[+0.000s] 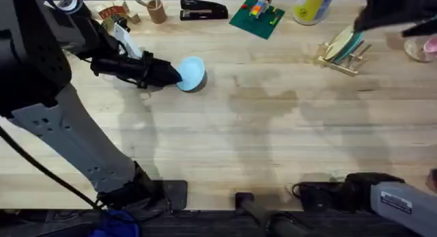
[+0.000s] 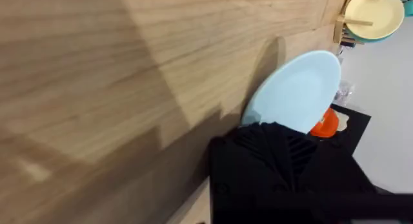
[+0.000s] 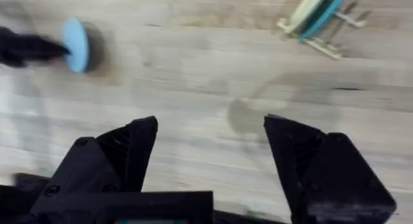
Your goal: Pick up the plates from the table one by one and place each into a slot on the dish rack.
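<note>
gripping light blue plate (image 1: 192, 73) edge: left end effector (image 1: 176, 75), mid-table (image 1: 273, 141)

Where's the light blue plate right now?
In the overhead view the light blue plate is left of centre toward the table's far side, held in the left gripper, far from the dish rack.

I'm working at a lab-style test bench. A pale plank surface (image 1: 259, 128) fills the frame; stapler (image 1: 203, 9) and brick baseplate (image 1: 257, 17) sit along the top edge.

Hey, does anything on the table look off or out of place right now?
Nothing spilled or broken. The blue plate is tilted off the table, but only because the left gripper holds it. The cream plate and teal plate stand in the rack.
</note>
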Available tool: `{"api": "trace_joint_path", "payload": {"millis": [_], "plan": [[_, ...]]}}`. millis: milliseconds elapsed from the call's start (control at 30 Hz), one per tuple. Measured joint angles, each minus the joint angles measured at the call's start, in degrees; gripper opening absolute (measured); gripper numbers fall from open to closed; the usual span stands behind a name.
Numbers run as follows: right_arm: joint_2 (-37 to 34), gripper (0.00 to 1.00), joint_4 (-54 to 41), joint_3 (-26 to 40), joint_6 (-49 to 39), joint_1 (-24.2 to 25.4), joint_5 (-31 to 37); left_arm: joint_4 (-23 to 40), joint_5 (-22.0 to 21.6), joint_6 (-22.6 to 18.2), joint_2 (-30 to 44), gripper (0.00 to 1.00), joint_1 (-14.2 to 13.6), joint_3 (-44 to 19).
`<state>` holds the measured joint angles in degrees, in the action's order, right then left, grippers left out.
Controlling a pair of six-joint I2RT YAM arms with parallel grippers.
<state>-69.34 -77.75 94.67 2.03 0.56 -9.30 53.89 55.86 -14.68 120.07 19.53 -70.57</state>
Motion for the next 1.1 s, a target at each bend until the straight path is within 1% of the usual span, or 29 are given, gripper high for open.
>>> {"api": "trace_joint_path", "payload": {"millis": [100, 300, 333, 633, 800, 1100], "plan": [[-2.5, 0.993, 1.7, 0.1, 3.9, 0.0, -3.4, -0.1, 0.0, 0.1, 0.0, 0.041, 0.0, 0.0], [-9.7, 0.993, 5.8, 0.1, 9.5, -0.6, -9.8, -0.2, 0.0, 0.1, 0.0, 0.042, 0.0, 0.0], [-12.8, 0.993, 8.5, 0.1, 11.7, -2.5, -11.2, -0.4, 0.1, 0.1, 0.0, 0.04, -0.1, 0.0], [-21.9, 0.995, 18.5, 0.1, 17.3, -11.8, -12.7, -0.6, 0.1, 0.1, 0.0, 0.04, -0.1, 0.0], [-28.5, 0.995, 23.6, 0.1, 20.3, -17.0, -13.0, -0.6, 0.1, 0.1, 0.0, 0.041, -0.1, 0.0], [-38.0, 0.995, 33.6, 0.1, 24.5, -23.5, -13.0, -0.6, 0.1, 0.1, 0.0, 0.04, -0.1, 0.0]]}}
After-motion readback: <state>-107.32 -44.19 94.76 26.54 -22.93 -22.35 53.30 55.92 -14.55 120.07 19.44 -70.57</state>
